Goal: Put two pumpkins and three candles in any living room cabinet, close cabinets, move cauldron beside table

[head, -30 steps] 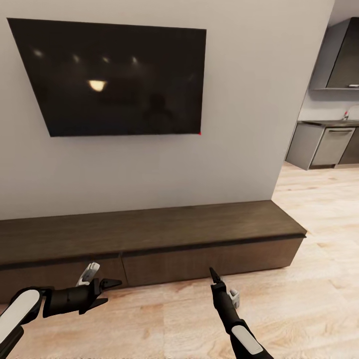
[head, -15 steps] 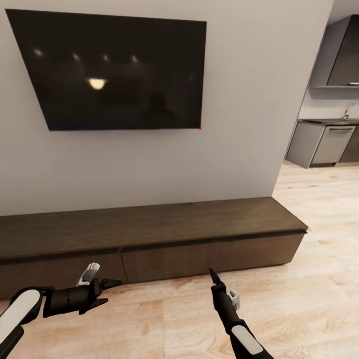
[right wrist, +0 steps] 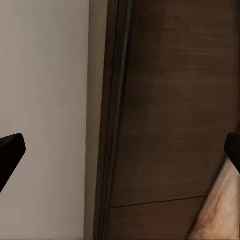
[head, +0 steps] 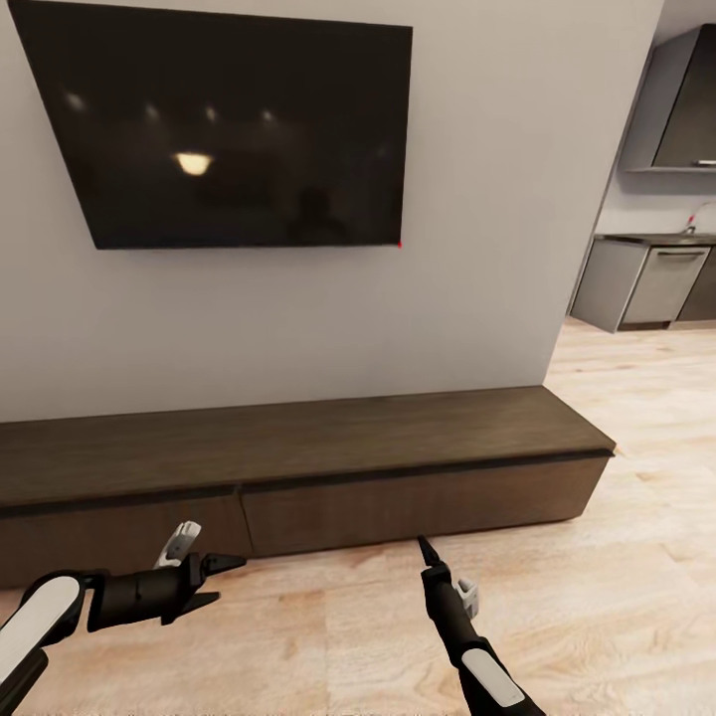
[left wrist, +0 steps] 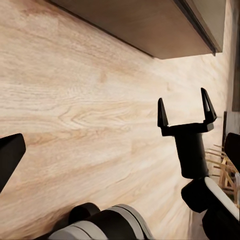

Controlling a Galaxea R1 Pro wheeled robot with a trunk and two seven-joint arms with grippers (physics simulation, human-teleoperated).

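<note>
Head view: a pale grey wall (head: 477,199) carries a large dark television (head: 224,134) at its upper left. Along the foot of that wall runs the cabinet (head: 298,467), a long low dark-brown unit with a flat top and two wide drawer fronts, both flush and shut; its right end stops near the wall's outer corner. Light wood floor (head: 617,597) spreads in front of it and on toward a grey kitchen unit (head: 651,288) at the far right.

The left gripper (head: 221,579) hangs low over the floor just before the left drawer front, pointing sideways toward the right arm, its two fingers spread apart with nothing between them. The right gripper (head: 428,552) points at the base of the right drawer front, short of touching it.

The left wrist view adds the cabinet's underside edge (left wrist: 150,30) above bare floorboards, and the right gripper (left wrist: 184,112) seen side-on: two prongs parted wide, empty.

The right wrist view gives the drawer fronts close up (right wrist: 175,110), with the dark recessed strip beneath the top, the wall (right wrist: 45,100) beyond, and a black fingertip (right wrist: 10,150) at either edge, wide apart.
</note>
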